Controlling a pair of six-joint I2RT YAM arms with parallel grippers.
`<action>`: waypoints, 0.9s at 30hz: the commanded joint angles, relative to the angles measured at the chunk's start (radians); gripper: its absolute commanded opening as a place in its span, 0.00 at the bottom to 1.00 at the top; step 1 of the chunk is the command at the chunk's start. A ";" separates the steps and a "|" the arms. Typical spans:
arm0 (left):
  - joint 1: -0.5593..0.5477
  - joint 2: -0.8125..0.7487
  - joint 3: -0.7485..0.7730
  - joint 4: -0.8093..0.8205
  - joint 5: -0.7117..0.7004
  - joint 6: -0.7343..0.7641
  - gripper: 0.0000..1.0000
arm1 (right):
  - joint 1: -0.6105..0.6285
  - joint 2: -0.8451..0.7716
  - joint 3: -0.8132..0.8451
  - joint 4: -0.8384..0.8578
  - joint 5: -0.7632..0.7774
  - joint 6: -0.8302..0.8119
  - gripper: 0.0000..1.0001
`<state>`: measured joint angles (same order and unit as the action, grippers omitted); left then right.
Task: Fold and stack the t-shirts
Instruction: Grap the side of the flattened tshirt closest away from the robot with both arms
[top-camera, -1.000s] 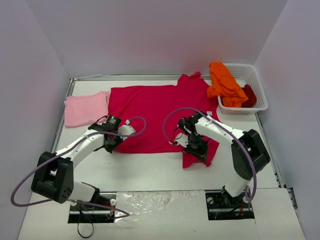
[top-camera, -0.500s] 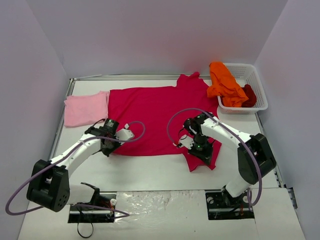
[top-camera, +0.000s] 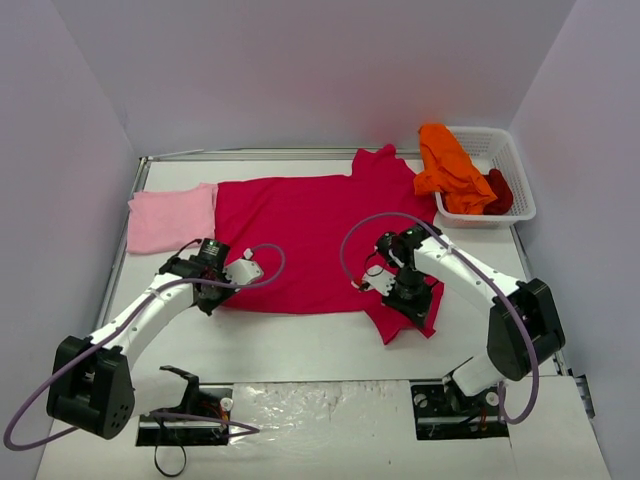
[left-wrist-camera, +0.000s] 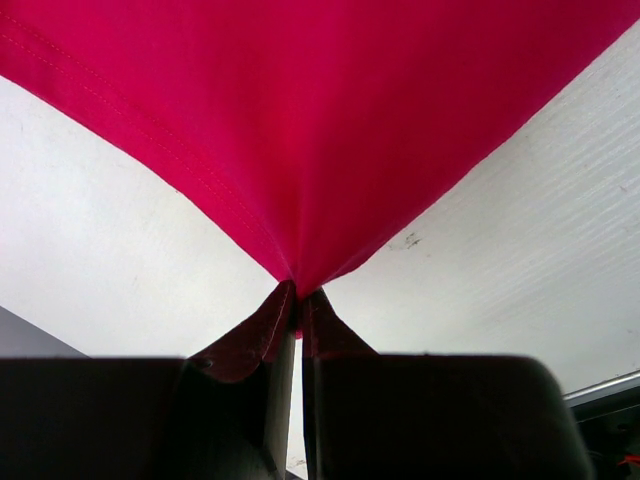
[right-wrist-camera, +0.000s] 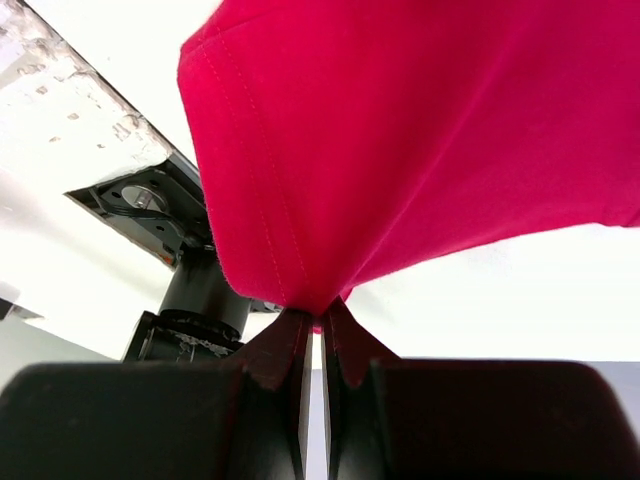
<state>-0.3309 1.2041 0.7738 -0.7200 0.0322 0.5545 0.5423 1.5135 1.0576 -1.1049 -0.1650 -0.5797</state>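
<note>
- The white mesh basket (top-camera: 520, 170) sits at the far right of the table (top-camera: 300, 345). The bright orange t-shirt (top-camera: 448, 165) is draped over its left rim, partly hanging out. The dark red t-shirt (top-camera: 500, 192) lies bunched inside by the near wall.
- The pale pink t-shirt (top-camera: 170, 218) lies folded at the far left, just beside the crimson t-shirt (top-camera: 310, 240), which is spread across the middle of the table.
- My left arm stretches forward and to the right, its wrist low at the crimson shirt's near-left corner.
- My right arm arcs up and bends back to the left, its wrist over the shirt's rumpled near-right corner.
- My left gripper (left-wrist-camera: 298, 295) has its jaws pressed together on the crimson hem, and the cloth fans out from the pinch.
- My right gripper (right-wrist-camera: 318, 315) is likewise clamped on a stitched edge of the same shirt.
</note>
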 joint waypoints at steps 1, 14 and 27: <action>0.021 -0.023 0.019 -0.041 0.023 0.024 0.02 | -0.027 -0.049 0.059 -0.079 -0.002 -0.023 0.00; 0.070 -0.020 0.027 -0.009 0.043 0.016 0.02 | -0.192 -0.023 0.225 -0.072 0.042 -0.094 0.00; 0.099 0.063 0.091 0.048 0.006 -0.022 0.02 | -0.246 0.172 0.427 -0.023 0.058 -0.120 0.00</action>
<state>-0.2420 1.2655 0.8116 -0.6842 0.0620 0.5468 0.3069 1.6711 1.4296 -1.0863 -0.1272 -0.6827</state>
